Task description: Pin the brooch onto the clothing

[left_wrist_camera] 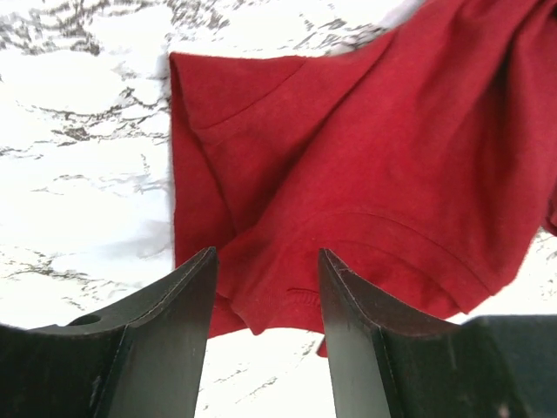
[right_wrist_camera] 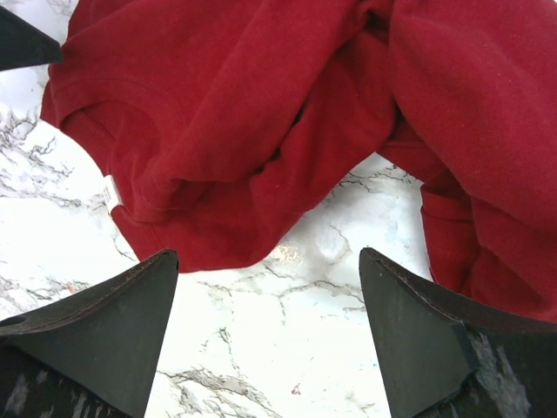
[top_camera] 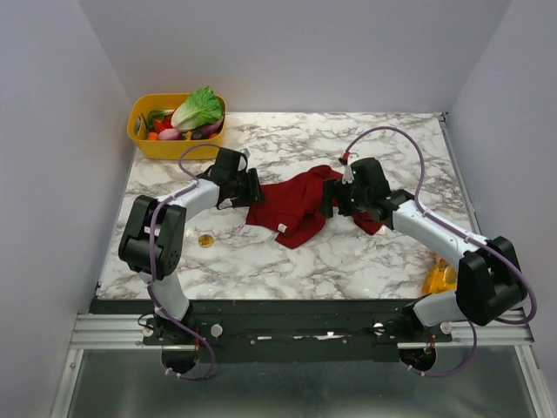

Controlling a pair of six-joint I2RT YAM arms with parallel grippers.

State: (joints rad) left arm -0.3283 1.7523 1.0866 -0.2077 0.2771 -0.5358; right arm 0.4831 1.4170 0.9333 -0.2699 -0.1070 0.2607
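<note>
L end effector (top_camera: 251, 188) at the dark red T-shirt (top_camera: 291, 205)'s left edge, jaws parted, hem lying between but not pinched; R end effector (top_camera: 332, 198) opposite, jaws wide, empty. T-shirt's bunched mid-tabletop (top_camera: 348, 257), white neck label (right_wrist_camera: 111, 193) showing. Brooch (top_camera: 205, 240) sits alone on the marble by the L arm (top_camera: 187, 202), well apart from the fabric, not picked up yet. Risks: no flat patch to pin on; a one-sided tug drags the whole heap; tiny disc skids on slick marble under closing fingertips.

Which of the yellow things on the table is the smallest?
The brooch, a tiny golden disc left of the shirt; the basket and snack bag are far bigger.
</note>
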